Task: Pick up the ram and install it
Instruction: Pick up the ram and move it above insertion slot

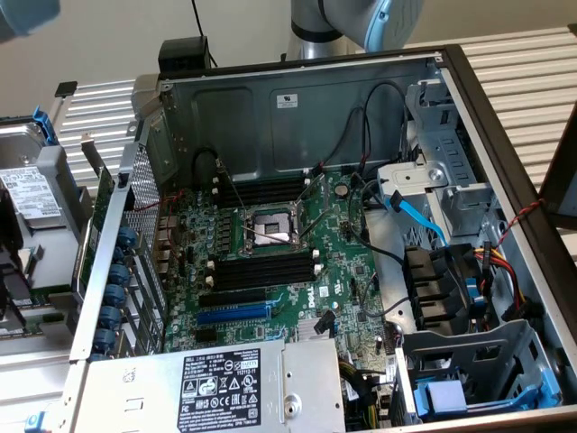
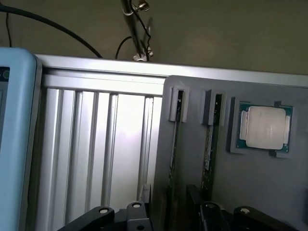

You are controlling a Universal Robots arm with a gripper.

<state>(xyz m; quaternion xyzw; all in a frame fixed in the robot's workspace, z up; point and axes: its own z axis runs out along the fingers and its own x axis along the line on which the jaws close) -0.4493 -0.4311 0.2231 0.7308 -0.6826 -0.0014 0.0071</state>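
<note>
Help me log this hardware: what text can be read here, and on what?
"DELL", probably: white print on the motherboard.
Power supply label: too small to read.
White sticker on the case wall: too small to read.
Hard drive label: blurred.
Processor in the tray: no text readable.

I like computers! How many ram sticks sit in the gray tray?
2. Both stand on edge in the tray: one ram by the tray's edge, the other ram between it and the chip. More may be hidden.
</note>
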